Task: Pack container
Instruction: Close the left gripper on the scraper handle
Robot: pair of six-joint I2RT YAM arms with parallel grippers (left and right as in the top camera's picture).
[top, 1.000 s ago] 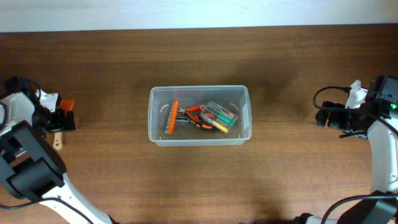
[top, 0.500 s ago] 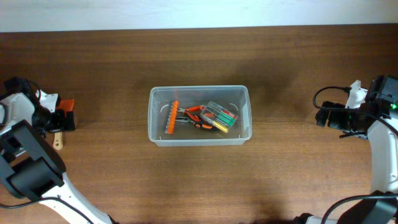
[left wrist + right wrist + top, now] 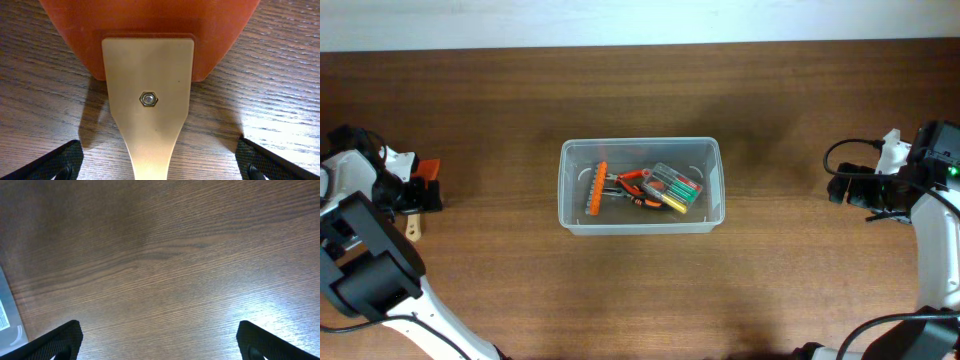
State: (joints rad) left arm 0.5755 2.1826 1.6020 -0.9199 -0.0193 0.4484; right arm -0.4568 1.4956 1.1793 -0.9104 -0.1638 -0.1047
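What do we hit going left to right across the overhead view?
left tool → container, and inside it: orange strip → orange-handled pliers → clear case with green and yellow pieces → right tool. The scraper under the left tool overlaps it, so it is left out.

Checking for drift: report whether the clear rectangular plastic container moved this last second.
No. The clear rectangular plastic container keeps its place on the brown wooden table.
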